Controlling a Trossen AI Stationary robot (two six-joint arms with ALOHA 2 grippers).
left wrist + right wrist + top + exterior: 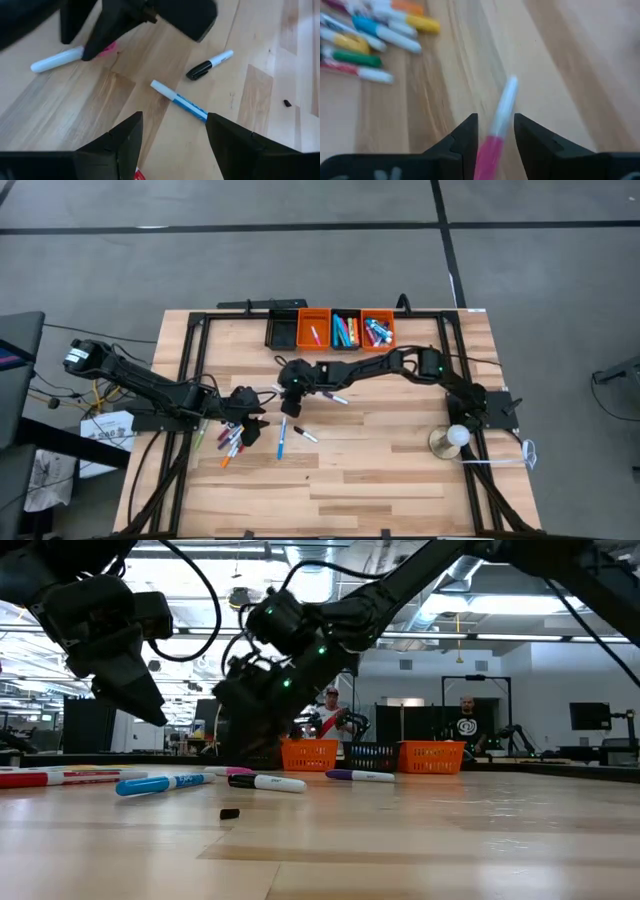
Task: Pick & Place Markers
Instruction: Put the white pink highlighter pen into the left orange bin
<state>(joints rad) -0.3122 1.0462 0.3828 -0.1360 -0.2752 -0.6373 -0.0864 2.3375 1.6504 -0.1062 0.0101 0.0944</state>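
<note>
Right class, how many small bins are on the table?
4, in one row along the table's far edge: empty black bin, orange bin, black bin with markers, second orange bin. None seems hidden.

The left pincer [250, 423] hovers low with its fingers spread apart; the right pincer [291, 388], arm stretched across, points down, fingers [465, 137] parted narrowly

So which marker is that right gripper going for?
The pink-capped white marker, lying between the right gripper's open fingers. The other markers lie in a pile off to the side.
</note>
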